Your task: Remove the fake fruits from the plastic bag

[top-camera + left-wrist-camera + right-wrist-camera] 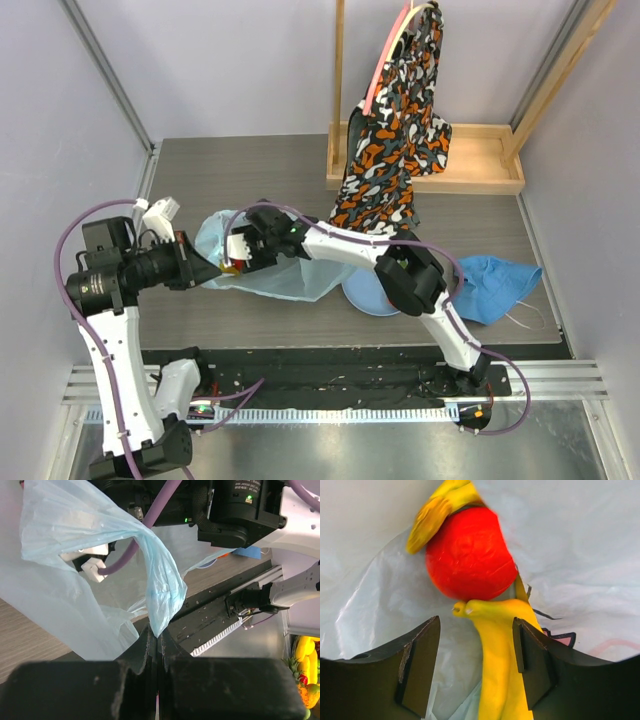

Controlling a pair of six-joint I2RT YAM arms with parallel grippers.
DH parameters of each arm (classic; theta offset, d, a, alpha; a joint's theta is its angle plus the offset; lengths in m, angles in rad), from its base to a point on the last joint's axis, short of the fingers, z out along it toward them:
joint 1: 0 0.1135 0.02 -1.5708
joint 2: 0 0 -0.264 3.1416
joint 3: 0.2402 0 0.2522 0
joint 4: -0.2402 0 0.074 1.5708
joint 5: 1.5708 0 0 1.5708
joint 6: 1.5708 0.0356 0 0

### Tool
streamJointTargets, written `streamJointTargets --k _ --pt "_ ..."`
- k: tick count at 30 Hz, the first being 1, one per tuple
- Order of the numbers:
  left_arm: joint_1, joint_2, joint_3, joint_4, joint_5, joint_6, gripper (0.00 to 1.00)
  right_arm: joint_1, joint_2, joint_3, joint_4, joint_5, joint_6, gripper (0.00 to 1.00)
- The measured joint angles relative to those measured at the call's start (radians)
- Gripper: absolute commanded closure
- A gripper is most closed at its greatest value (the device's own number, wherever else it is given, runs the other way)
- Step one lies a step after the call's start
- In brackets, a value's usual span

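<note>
Grey table (250, 170), w/ plastic bag (290, 278), blue plate (362, 298), blue cloth (498, 285), wooden tray (480, 170)

The plastic bag (290, 275) is translucent light blue. The round fruit (470, 552) is glossy red and the banana bunch (497, 660) is yellow. The cloth (500, 285) at the right edge of the grey-brown table (250, 170) is solid blue. The hanging cloth (395, 150) is blotched orange, black and white.

A robotics lab test cell; a grey table (240, 170) is boxed in by plain pale walls (230, 60) on metal frame posts (112, 80); at 6 o'clock a left arm (112, 350) and a right arm (450, 335) are bolted to a black rail (330, 385), trailing purple cables (58, 260); at 1 o'clock stands a wooden rack (480, 150).
</note>
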Motion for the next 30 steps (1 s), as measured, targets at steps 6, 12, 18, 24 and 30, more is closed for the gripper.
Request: streamJointTargets --k 6,12,18,24,30 --pt "-0.006 -0.012 0.015 0.000 0.000 0.000 1.00 0.013 0.000 -0.018 0.047 0.034 -0.092 0.29" --pt "-0.010 -0.021 0.020 -0.004 0.000 0.000 1.00 0.013 0.003 -0.103 0.165 0.078 -0.245 0.28" --pt "-0.012 -0.021 0.020 -0.004 -0.001 0.000 1.00 0.012 0.017 -0.220 0.366 0.144 -0.346 0.37" --pt "-0.019 -0.018 0.020 -0.003 -0.005 0.000 1.00 0.003 0.040 -0.164 0.386 0.178 -0.367 0.75" --pt "-0.027 -0.008 0.020 -0.002 -0.014 0.000 1.00 0.004 0.035 -0.154 0.362 0.200 -0.335 0.85"
